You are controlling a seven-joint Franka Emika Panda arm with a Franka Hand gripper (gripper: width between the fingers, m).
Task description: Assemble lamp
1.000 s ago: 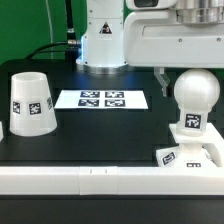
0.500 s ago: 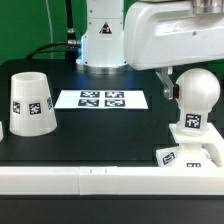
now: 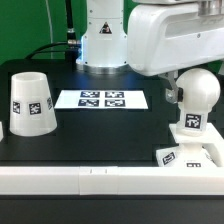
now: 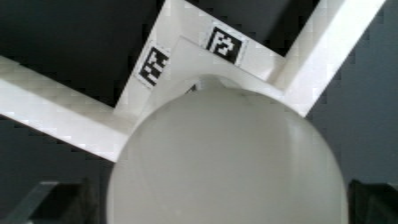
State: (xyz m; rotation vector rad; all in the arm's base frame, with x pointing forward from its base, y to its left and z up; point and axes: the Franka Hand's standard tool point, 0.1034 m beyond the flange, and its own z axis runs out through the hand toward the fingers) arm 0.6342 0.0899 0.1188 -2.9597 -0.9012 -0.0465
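Bulb seating looked like the step in hand: the ball bulb [image 3: 201, 100] stood upright with its neck in the low square base [image 3: 190, 156] at the exterior view's right, close to the counter's [image 3: 110, 135] front edge, and the arm's white body hung low over it. One dark finger [image 3: 171, 88] of the tool [image 3: 188, 86] showed just beside the bulb's flank; the tool stood wide open and gripped nothing. To do this well, I judged the tool should close evenly on the globe's widest part, stay plumb over the neck and turn gently, since smooth round plastic could slip and the light base could twist along. The wrist view showed the globe [image 4: 222, 160] filling the picture above the tagged base [image 4: 214, 50]. The tapered shade [image 3: 32, 102] sat mouth-down, well apart. The counter was matte black with a white rail [image 3: 90, 181], the marker board [image 3: 102, 99] lay mid-counter, and a green wall [image 3: 25, 25] stood behind.
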